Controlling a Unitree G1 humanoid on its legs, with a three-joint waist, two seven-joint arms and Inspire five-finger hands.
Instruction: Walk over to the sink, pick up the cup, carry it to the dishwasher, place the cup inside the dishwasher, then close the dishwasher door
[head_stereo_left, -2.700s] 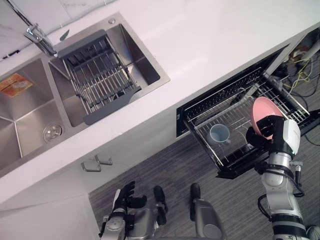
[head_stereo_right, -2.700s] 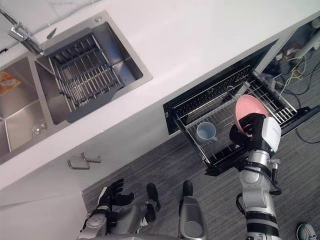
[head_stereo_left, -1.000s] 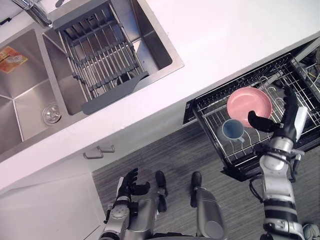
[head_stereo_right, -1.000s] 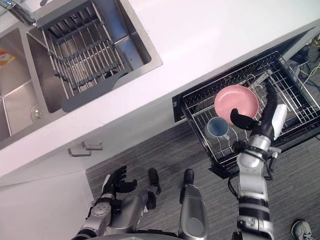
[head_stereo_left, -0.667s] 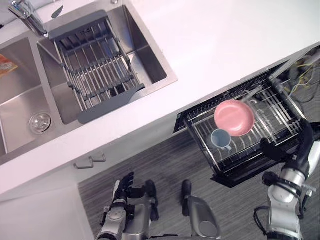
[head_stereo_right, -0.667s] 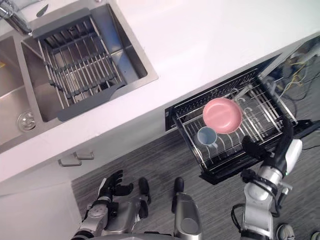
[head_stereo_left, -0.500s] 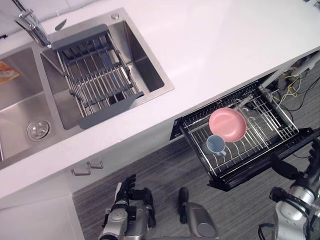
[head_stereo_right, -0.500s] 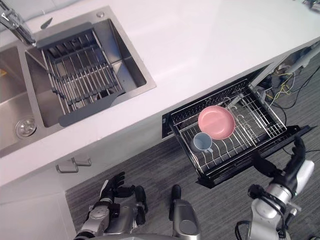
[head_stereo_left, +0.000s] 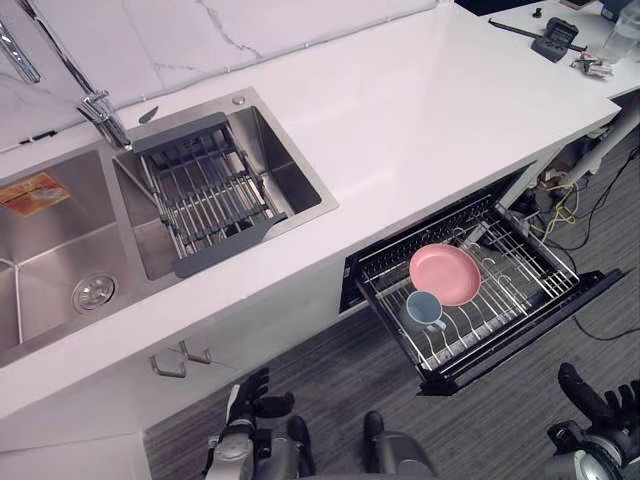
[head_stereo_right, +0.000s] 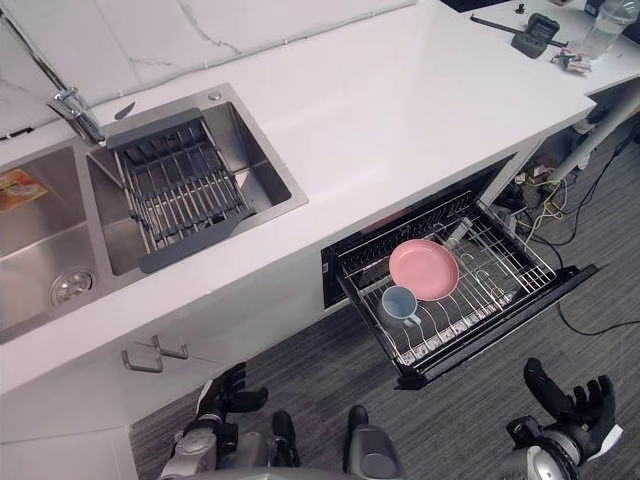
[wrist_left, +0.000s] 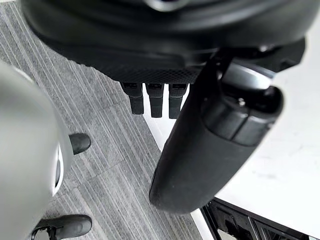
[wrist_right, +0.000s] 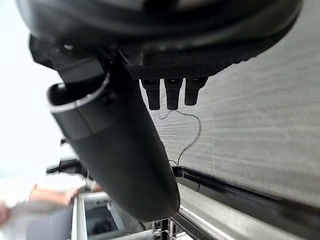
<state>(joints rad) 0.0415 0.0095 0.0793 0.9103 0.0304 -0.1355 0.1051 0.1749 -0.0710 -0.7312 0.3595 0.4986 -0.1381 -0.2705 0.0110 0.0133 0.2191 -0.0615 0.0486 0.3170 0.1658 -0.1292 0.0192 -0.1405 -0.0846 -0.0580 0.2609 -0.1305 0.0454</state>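
Note:
A blue cup (head_stereo_left: 423, 308) lies in the pulled-out wire rack (head_stereo_left: 530, 268) of the dishwasher, next to a pink plate (head_stereo_left: 445, 273). The dishwasher's dark front edge (head_stereo_left: 535, 335) juts out over the floor. My right hand (head_stereo_left: 598, 402) hangs low, in front of the rack and to its right. It is open, clear of the rack and holds nothing; its straight fingers (wrist_right: 172, 94) and thumb (wrist_right: 120, 150) show in the right wrist view. My left hand (head_stereo_left: 248, 398) hangs open and empty by the cabinet under the sink, its thumb (wrist_left: 200, 150) relaxed.
A steel double sink (head_stereo_left: 40, 250) with a grey drain rack (head_stereo_left: 205, 195) and a faucet (head_stereo_left: 100, 110) is set in the white counter (head_stereo_left: 400, 120) at the left. Small items (head_stereo_left: 555, 38) lie on a separate white table beyond the counter's right end. Cables (head_stereo_left: 565, 195) trail on the floor beside the dishwasher.
My right hand has let go of the pink plate, which now rests in the rack, and has drawn back and down to the lower right. The camera has shifted, showing more of the counter.

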